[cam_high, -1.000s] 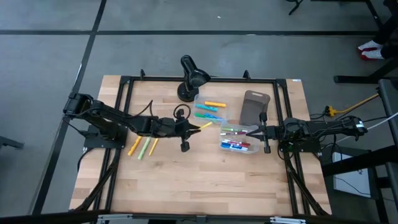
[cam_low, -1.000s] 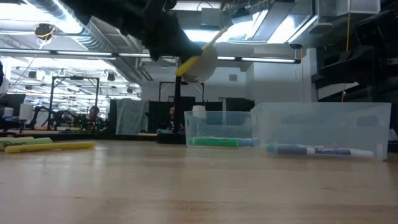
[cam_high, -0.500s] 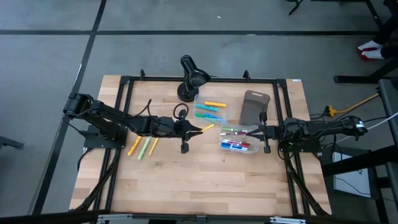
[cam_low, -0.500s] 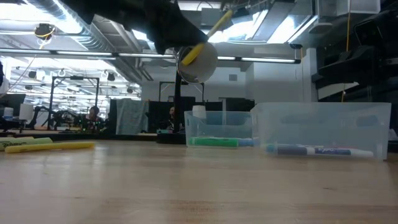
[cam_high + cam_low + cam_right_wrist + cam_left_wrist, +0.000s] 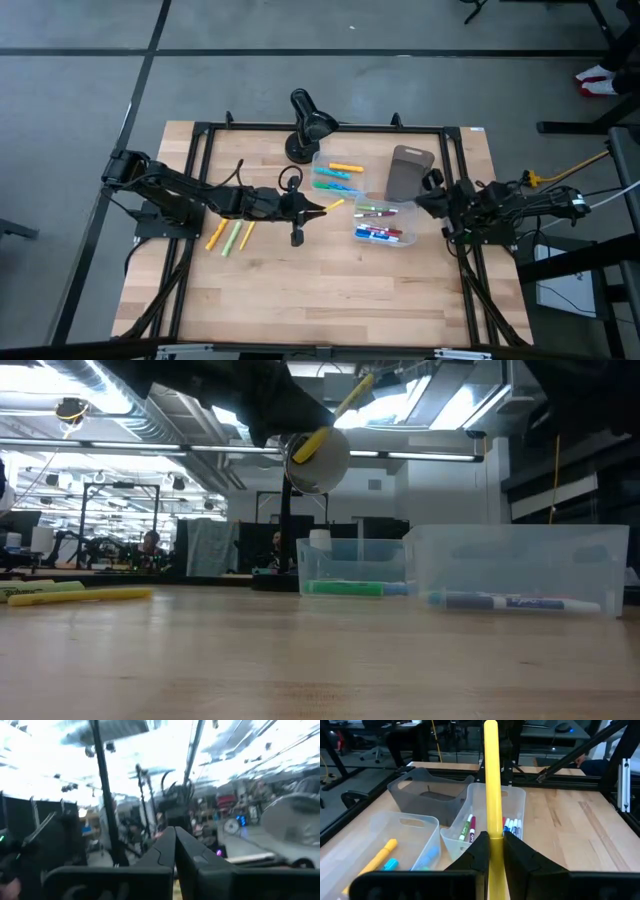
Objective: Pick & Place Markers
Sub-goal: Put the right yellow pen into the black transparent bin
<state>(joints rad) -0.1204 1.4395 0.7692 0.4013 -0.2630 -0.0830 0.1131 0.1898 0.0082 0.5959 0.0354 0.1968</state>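
A: What is the left gripper (image 5: 318,209) doing at the middle of the high view?

B: It is clamping a yellow marker (image 5: 492,785) between its fingers, hanging above the wood with the marker's free end poking toward the right of the frame and slightly up.

A: So the long axis is aiming at the bins?

B: Yes. The marker is pointing at the gap where the two clear bins meet: the upper bin (image 5: 322,163), holding orange, blue and green markers, is lying just up and right of the tip, and the lower bin (image 5: 404,237), with pink, red and blue ones, is sitting further right. In my judgement the upper bin is the nearer drop.

A: And the right gripper (image 5: 430,190)?

B: It is closed on nothing, tilting up at the right edge of the lower bin, beside the grey-brown tray (image 5: 408,170).

A: Anything still waiting?

B: Three loose markers (image 5: 231,236), two yellow and one green, are lying under the left arm at centre left, nearer that arm.
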